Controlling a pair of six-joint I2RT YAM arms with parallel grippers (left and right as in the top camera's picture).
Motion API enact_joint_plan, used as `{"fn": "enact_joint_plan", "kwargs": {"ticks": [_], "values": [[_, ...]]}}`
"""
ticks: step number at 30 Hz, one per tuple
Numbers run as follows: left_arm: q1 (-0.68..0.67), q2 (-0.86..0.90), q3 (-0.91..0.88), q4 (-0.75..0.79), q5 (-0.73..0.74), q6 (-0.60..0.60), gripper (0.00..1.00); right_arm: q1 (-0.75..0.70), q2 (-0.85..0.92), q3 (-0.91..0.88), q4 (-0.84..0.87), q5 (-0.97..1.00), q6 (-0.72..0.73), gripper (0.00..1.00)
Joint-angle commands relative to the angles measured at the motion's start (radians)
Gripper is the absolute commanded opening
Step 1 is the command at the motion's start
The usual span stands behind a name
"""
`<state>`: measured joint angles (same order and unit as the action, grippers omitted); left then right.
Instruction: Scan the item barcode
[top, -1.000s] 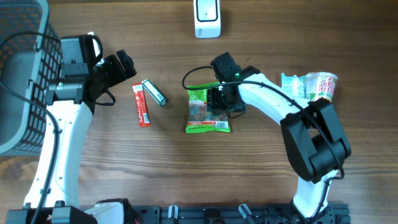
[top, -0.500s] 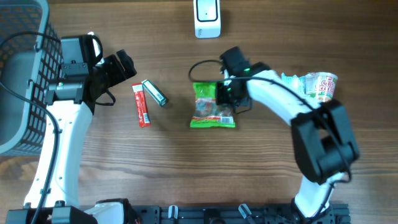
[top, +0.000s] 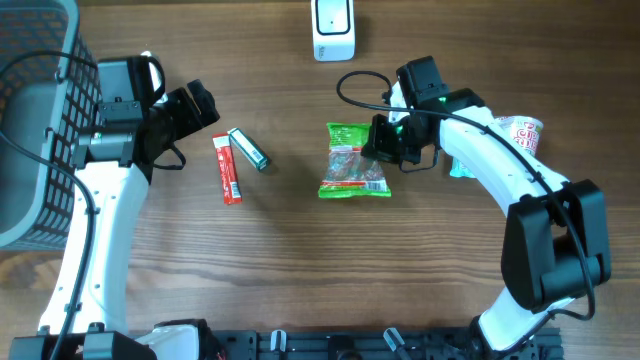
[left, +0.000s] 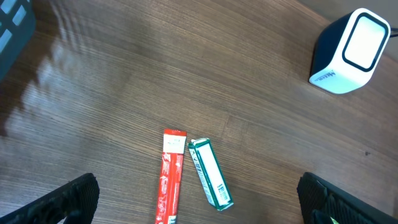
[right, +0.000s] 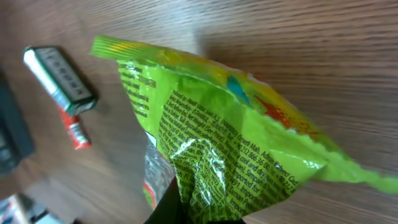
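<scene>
Pinching the green snack bag (top: 354, 172) by its side edge, the right gripper (top: 385, 152) grips it tight, and it looks light, soft and crinkly.

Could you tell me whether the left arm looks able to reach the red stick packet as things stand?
Probably yes. The left gripper is open and hovers just beside the red stick packet, with only bare table between them. The green pack lies close alongside the packet and might get nudged.
</scene>
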<state>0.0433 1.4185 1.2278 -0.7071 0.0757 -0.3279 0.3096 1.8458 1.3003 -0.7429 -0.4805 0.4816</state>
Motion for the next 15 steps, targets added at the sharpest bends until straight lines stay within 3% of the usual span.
{"fn": "enact_joint_plan", "kwargs": {"ticks": [1,6,9,15], "values": [[0.004,0.003,0.003,0.003,-0.006,0.006,1.00,-0.002,-0.017,-0.001,0.002,-0.135,-0.030,0.04],[0.004,0.003,0.003,0.003,-0.006,0.006,1.00,0.007,-0.017,-0.032,-0.014,0.043,0.179,0.04],[0.004,0.003,0.003,0.003,-0.006,0.006,1.00,0.027,-0.017,-0.113,0.070,0.084,0.274,0.04],[0.004,0.003,0.003,0.003,-0.006,0.006,1.00,0.096,-0.017,-0.218,0.234,0.197,0.329,0.08]]}}
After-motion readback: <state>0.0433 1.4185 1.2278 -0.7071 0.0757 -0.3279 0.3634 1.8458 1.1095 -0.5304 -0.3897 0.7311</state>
